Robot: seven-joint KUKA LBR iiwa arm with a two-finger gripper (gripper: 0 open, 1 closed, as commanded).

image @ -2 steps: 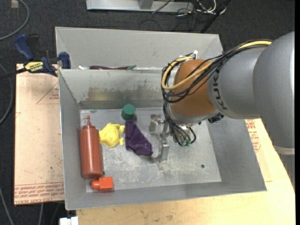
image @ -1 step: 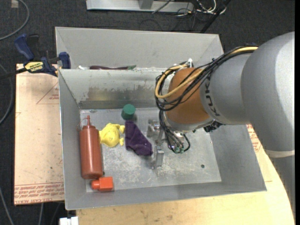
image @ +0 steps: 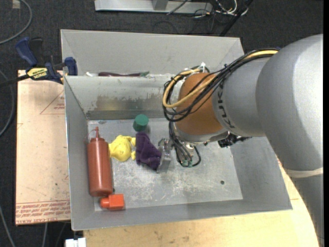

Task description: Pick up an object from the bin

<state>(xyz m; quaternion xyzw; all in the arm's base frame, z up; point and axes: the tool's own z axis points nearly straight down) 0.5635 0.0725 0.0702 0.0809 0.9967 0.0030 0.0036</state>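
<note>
- Bin [image: 128, 92]: grey metal, with sloped walls and a scuffed floor.
- Arm [image: 288, 102]: grey, enters from the right. An orange cover [image: 198, 109] sits at the wrist, looped by yellow and black cables [image: 172, 94].
- Pincer [image: 165, 161]: low over the middle of the floor, tip against or just beside the right edge of the purple lump. Cannot tell whether it is wide or narrow, and nothing is seen held.
- Purple lump [image: 145, 151]: crumpled and soft-looking, mid-floor, between the yellow lump and the pincer.
- Yellow lump [image: 121, 148]: rounded, touching the purple lump's left side.
- Green cylinder [image: 141, 122]: small, upright, just beyond the purple lump near the far wall.
- Red-brown bottle [image: 99, 169]: lies along the left wall, nozzle pointing far.
- Orange block [image: 113, 202]: near left corner, at the bottle's base.
</note>
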